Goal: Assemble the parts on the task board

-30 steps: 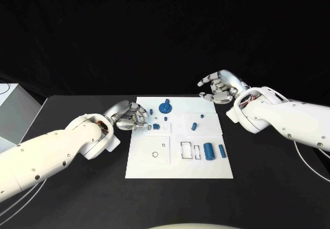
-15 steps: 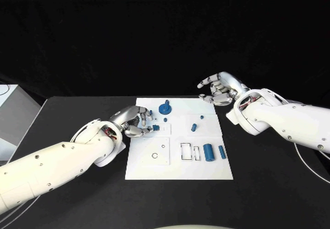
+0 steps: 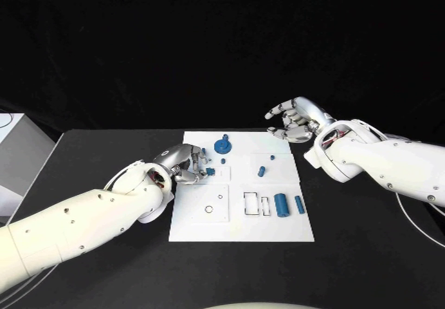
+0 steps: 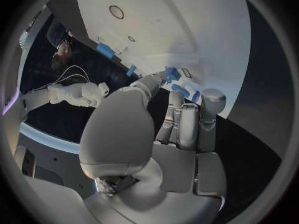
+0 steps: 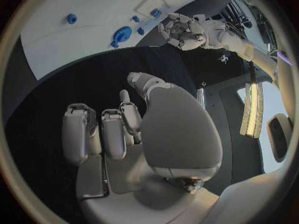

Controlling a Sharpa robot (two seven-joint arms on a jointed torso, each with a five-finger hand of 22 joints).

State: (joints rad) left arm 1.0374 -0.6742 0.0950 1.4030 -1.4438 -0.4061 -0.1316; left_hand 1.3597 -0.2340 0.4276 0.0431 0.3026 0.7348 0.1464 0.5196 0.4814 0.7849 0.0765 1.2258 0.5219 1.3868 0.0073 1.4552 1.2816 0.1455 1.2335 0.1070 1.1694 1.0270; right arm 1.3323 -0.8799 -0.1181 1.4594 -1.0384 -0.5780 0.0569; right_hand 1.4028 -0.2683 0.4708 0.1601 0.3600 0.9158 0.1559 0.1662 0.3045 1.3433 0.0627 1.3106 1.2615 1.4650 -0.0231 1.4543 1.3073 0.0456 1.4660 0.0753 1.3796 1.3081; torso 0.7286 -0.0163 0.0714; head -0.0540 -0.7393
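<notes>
White task board (image 3: 243, 228) sits mid-table with blue parts scattered on it: a round knobbed part (image 3: 222, 145) near the far edge, a small peg (image 3: 262, 171) mid-board, two cylinders (image 3: 281, 205) lying near the right side by a rectangular slot. Left hand (image 3: 182, 163) is at the board's left edge, fingertips (image 4: 176, 79) still partly open and closing toward a small blue part (image 3: 210, 170); wrist view shows the blue piece close by the tips at the board surface, so reaching for it, not yet grasping it, though whether it's already seated or just touching the board can't be told. Right hand (image 3: 297, 118) hovers off the board's far right corner, fingers loosely curled and apart, holding nothing

Step in hand looks like reaching to grasp the small part near the left side. To do it well: bring the fingertips to either side of the part, keep the pinch light but steady, don't lift until it is held firmly, then lift straight without dragging across the board. Right hand best kept clear, or ready to steady the board if it slides
</notes>
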